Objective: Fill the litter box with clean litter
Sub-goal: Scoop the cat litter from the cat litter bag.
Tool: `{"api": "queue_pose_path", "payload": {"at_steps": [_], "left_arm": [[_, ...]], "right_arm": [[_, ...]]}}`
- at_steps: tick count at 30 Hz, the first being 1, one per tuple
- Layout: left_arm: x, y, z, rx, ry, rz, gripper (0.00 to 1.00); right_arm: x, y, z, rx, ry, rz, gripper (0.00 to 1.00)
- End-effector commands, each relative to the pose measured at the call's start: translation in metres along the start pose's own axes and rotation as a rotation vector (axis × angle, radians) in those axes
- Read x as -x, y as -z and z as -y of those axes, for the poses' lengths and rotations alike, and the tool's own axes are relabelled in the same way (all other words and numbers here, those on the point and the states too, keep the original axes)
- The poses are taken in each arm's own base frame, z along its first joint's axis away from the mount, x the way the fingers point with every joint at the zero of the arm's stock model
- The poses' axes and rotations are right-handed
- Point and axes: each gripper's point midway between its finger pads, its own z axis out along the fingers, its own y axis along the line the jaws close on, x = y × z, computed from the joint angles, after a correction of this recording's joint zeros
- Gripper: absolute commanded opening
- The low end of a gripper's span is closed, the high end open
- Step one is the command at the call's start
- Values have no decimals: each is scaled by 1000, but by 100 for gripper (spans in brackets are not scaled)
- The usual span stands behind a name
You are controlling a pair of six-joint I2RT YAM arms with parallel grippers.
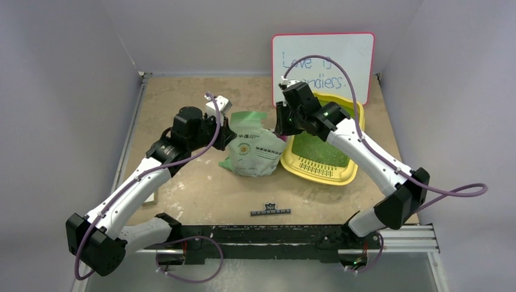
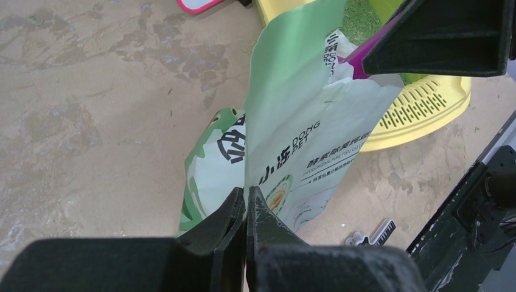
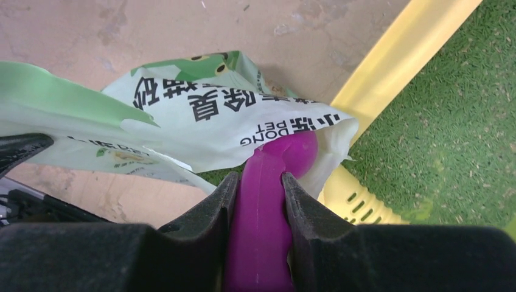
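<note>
Bowl of scoop (image 3: 261, 231) — inside the bag (image 3: 201, 121); litter box (image 1: 331, 177) partly behind right arm (image 1: 365, 152)

pretty sure I work in a robot lab booth: scuffed table (image 1: 207, 194) boxed in by plain grey walls (image 1: 61, 91), metal rail (image 1: 407, 238) along the front, purple cables (image 1: 453, 193), scribbled whiteboard (image 1: 322, 58) at the back

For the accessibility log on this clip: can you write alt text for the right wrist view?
The right end effector is shut on the handle of a magenta scoop, whose far end goes under the open edge of a pale green litter bag. To the right lies the yellow litter box, holding green litter.
</note>
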Motion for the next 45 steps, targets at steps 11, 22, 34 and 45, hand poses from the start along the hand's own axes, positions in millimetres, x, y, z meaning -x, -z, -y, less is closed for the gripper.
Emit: {"api": "queue_pose_path", "payload": {"at_steps": [11, 22, 34, 45], "left_arm": [[35, 12, 0, 26, -9, 122, 0], [44, 7, 3, 11, -7, 130, 0], [35, 3, 2, 4, 5, 105, 0], [34, 1, 7, -24, 28, 110, 0]], "right_arm": [[2, 36, -32, 295, -72, 25, 0], [-12, 1, 37, -114, -35, -43, 0], [-48, -45, -19, 193, -108, -131, 0], [-41, -38, -16, 440, -326, -65, 0]]}}
